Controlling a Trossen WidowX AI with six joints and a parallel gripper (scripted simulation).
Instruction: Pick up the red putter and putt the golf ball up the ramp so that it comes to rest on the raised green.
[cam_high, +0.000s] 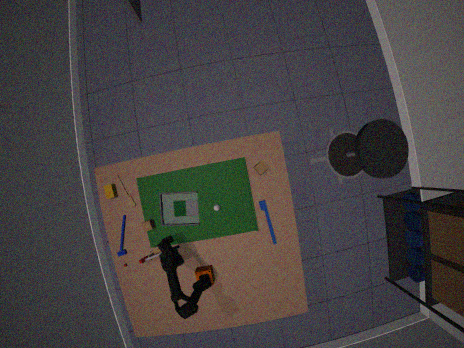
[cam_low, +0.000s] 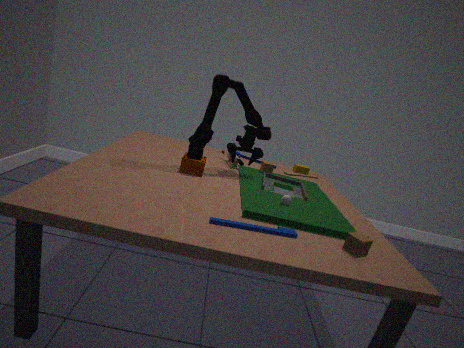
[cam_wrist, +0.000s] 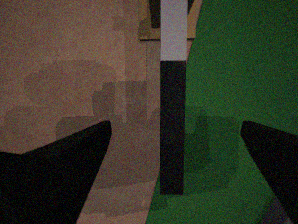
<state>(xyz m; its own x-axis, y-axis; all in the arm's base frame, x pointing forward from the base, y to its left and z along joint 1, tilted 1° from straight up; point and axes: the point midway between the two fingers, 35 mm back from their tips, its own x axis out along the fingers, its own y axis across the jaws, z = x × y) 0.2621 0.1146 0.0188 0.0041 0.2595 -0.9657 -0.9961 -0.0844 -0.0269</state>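
The putter (cam_high: 150, 258) (cam_wrist: 173, 35) has a red head, a white shaft and a dark grip, and lies left of the mat's near corner. My gripper (cam_high: 169, 249) (cam_low: 243, 161) (cam_wrist: 174, 127) is open and empty, pointing down above the grip, which shows between the two fingertips in the wrist view. The white golf ball (cam_high: 216, 208) (cam_low: 286, 200) rests on the green mat (cam_high: 230, 175) (cam_low: 257, 202), right of the grey ramp (cam_high: 190, 210) in the top view. The raised green (cam_high: 179, 208) (cam_low: 283, 186) is a small green square inside it. The putter's head is outside the wrist view.
A tan wooden piece (cam_wrist: 145, 32) shows beneath the shaft. Blue clubs (cam_high: 123, 232) (cam_high: 270, 227) lie on both sides of the mat. A yellow block (cam_high: 110, 191) (cam_low: 301, 169), a thin stick (cam_high: 127, 190) and wooden blocks (cam_high: 261, 168) (cam_low: 267, 166) stand or lie around the mat.
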